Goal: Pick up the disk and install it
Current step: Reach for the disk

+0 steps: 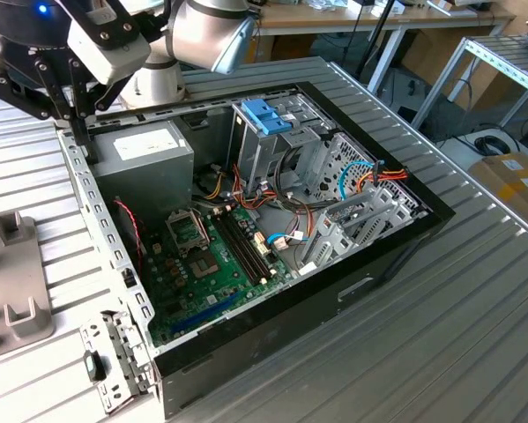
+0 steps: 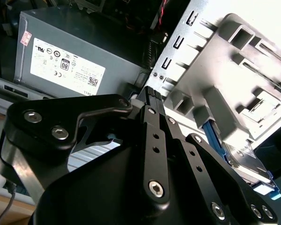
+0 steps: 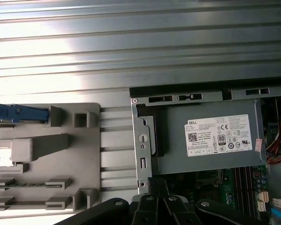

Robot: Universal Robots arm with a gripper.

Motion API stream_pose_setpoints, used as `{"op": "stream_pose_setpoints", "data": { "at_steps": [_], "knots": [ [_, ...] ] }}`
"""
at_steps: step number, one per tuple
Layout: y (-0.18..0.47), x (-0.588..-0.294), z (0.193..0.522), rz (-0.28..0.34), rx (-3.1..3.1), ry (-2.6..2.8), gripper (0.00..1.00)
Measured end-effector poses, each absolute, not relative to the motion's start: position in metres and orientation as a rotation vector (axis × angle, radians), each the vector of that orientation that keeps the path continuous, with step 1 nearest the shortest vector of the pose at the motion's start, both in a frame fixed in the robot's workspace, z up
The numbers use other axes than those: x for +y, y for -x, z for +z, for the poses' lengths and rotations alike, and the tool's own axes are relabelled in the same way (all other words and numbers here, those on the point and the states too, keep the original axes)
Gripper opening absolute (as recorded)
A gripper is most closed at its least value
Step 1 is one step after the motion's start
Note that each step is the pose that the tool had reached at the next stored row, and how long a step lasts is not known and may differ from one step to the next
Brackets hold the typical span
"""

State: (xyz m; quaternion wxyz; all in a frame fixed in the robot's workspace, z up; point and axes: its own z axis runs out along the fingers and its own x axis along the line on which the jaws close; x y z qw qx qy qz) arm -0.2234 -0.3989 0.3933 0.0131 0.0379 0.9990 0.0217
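The disk [image 2: 243,161] is a silver drive in a blue plastic frame. It rests at the far end of a grey slotted fixture [image 2: 234,65], and in the first wrist view its blue edge [image 3: 18,114] shows at that fixture's corner. My gripper [image 2: 152,92] hangs over the corner of the open computer case, by the power-supply box, well apart from the disk. Its fingers are shut together with nothing between them. In the exterior view the gripper [image 1: 77,119] sits at the case's back corner on the exterior view's left.
The open computer case [image 1: 369,264] lies on a ribbed metal table. Inside are a grey power-supply box [image 1: 145,150], a metal drive cage with a blue handle [image 1: 268,115], a green board and cables. The grey fixture [image 1: 12,295] stands beside the case.
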Motion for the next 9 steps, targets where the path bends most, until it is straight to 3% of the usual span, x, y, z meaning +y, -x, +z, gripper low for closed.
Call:
{"op": "stream_pose_setpoints", "data": {
  "at_steps": [9],
  "knots": [
    [0.2284, -0.3990, 0.3933, 0.068, 3.113, -0.118, 0.10]
  ]
}}
